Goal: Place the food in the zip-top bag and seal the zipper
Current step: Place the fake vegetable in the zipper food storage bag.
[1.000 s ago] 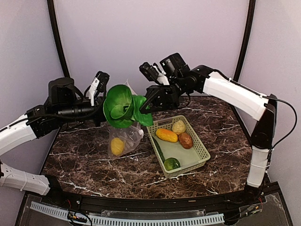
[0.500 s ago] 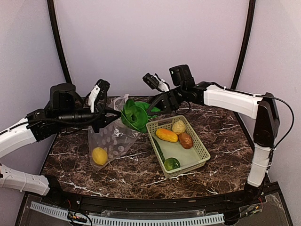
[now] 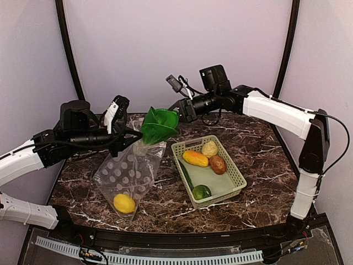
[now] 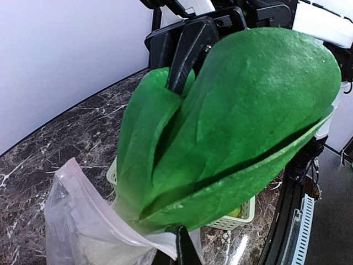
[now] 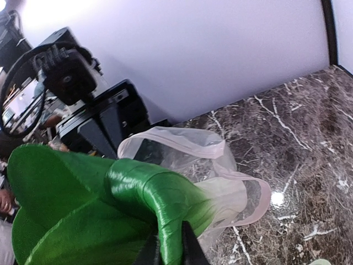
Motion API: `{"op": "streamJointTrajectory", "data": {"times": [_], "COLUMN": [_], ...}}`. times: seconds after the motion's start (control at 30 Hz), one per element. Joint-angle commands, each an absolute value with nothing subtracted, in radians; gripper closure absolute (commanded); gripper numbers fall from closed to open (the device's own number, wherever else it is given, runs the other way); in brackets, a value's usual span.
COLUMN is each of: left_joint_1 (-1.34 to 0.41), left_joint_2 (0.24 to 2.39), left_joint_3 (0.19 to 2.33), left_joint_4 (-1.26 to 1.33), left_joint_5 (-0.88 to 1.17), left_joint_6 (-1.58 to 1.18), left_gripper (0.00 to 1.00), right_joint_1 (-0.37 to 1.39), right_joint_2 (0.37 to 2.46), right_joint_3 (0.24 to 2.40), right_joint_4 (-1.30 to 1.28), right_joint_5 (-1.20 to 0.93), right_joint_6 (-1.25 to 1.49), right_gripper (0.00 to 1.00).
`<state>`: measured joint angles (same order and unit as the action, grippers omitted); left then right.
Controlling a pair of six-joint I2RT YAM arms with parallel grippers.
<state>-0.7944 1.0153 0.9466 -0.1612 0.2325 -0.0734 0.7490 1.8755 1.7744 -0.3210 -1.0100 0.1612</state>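
Top external view: the left gripper (image 3: pixel 131 135) is pinched shut on the mouth edge of the zip-top bag (image 3: pixel 128 171). It holds the bag off the bench (image 3: pixel 259 154), so the bag hangs slanting toward the near left corner, with the lemon (image 3: pixel 124 203) resting in its bottom.

The right gripper (image 3: pixel 183 110) is clamped on the leafy top of the bok choy (image 3: pixel 159 126). The bok choy's long axis is tilted: its pale stem points down and left into the bag's mouth, and its leaves fan up and right toward the right gripper.

In the right wrist view the zipper (image 5: pixel 176 132) loops open around the stem, so only the stem end is inside. The next move likely means pushing or dropping the bok choy along that slanted axis.

The other food lies in the basket (image 3: pixel 225 182), right of the bench's middle and nearer the right arm.
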Motion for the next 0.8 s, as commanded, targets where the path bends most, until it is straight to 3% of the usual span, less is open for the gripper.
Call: {"op": "streamJointTrajectory", "data": {"times": [0.0, 0.2, 0.27, 0.37, 0.43, 0.67, 0.77], "left_joint_1": [-0.798, -0.795, -0.793, -0.793, -0.793, -0.793, -0.793], "left_joint_2": [1.01, 1.045, 1.071, 1.137, 1.189, 1.383, 1.454], "left_joint_3": [0.954, 0.991, 1.006, 1.026, 1.055, 1.175, 1.23], "left_joint_4": [-0.135, -0.21, -0.221, -0.218, -0.215, -0.208, -0.236], "left_joint_5": [0.111, -0.075, -0.089, -0.072, -0.03, 0.167, 0.185], "left_joint_6": [-0.054, -0.032, -0.023, -0.013, -0.009, 0.007, 0.028], "left_gripper": [0.99, 0.99, 0.99, 0.99, 0.99, 0.99, 0.99], "right_joint_1": [0.758, 0.704, 0.7, 0.699, 0.7, 0.646, 0.589], "right_joint_2": [1.877, 1.838, 1.846, 1.869, 1.852, 1.77, 1.713], "right_joint_3": [1.812, 1.781, 1.768, 1.765, 1.721, 1.638, 1.58], "right_joint_4": [-0.432, -0.439, -0.444, -0.476, -0.46, -0.487, -0.523], "right_joint_5": [-0.723, -0.572, -0.614, -0.804, -0.906, -0.767, -0.788], "right_joint_6": [0.095, 0.043, 0.019, 0.007, 0.006, -0.043, -0.118], "right_gripper": [0.98, 0.99, 0.81, 0.7, 0.64, 0.63, 0.55]}}
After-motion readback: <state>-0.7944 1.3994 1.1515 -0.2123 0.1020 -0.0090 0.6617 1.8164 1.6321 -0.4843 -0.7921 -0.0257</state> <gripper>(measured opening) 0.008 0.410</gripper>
